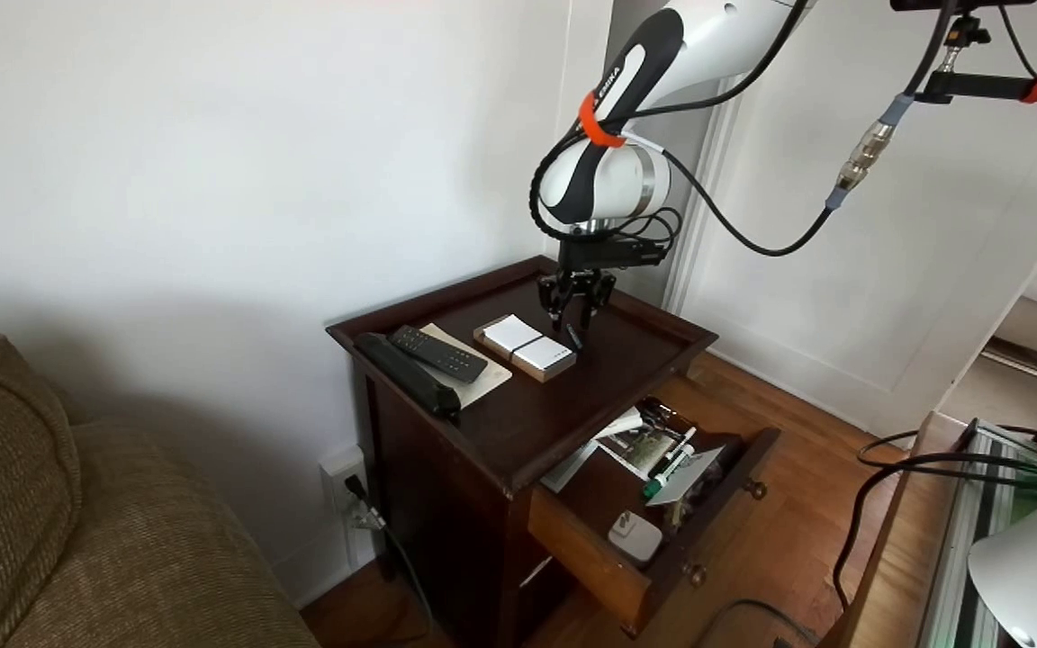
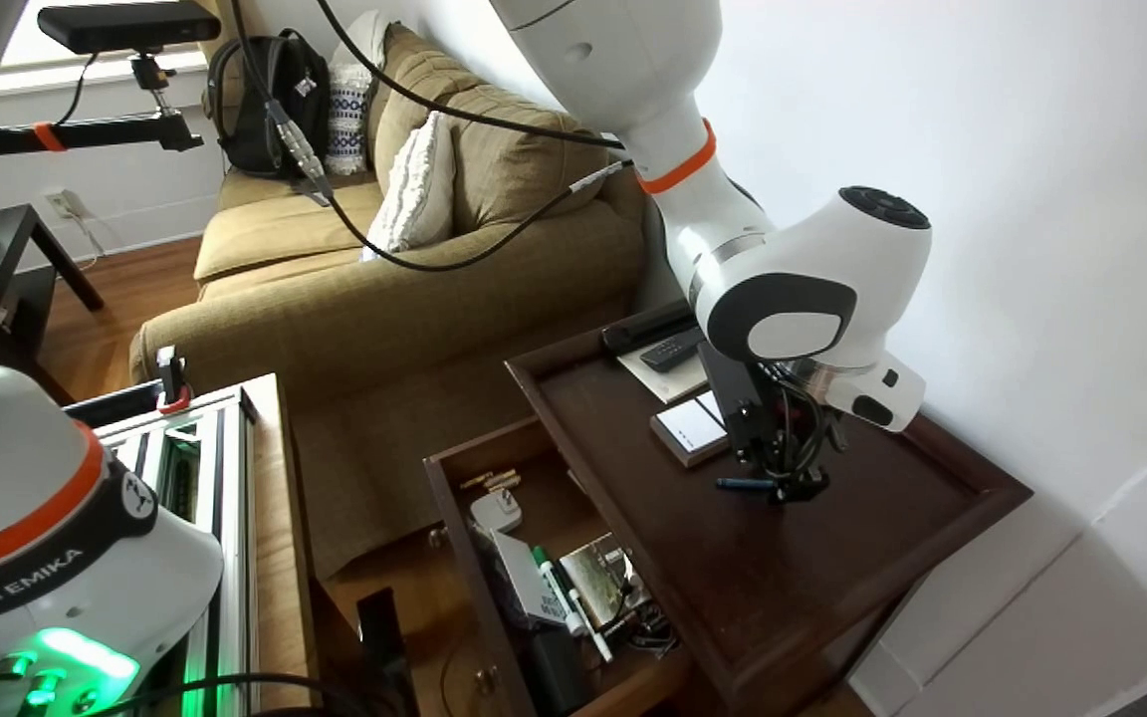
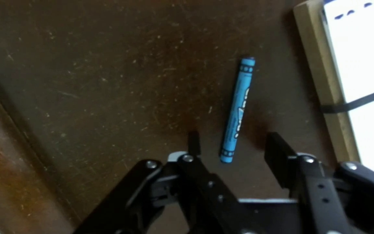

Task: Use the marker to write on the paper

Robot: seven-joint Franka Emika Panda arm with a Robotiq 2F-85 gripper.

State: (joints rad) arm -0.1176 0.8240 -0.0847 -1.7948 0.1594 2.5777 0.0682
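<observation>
A blue crayon-like marker (image 3: 237, 110) lies flat on the dark wooden tabletop. It also shows in both exterior views (image 1: 574, 337) (image 2: 745, 484). The white paper (image 3: 365, 61) lies on a tan block with a dark band across it, beside the marker. The paper also shows in both exterior views (image 1: 511, 333) (image 2: 690, 426). My gripper (image 3: 230, 139) is open and empty above the tabletop, its fingers on either side of the marker's near end in the wrist view. It points down in an exterior view (image 1: 572, 322). In an exterior view its fingertips (image 2: 798, 488) are partly hidden.
A black remote (image 1: 437, 353) on a beige sheet (image 1: 482, 385) and a long black bar (image 1: 406, 376) lie beyond the paper. The tabletop has a raised rim (image 1: 662, 326). An open drawer (image 1: 590, 540) below holds a green-capped marker (image 1: 653, 488) and a white charger (image 1: 635, 537).
</observation>
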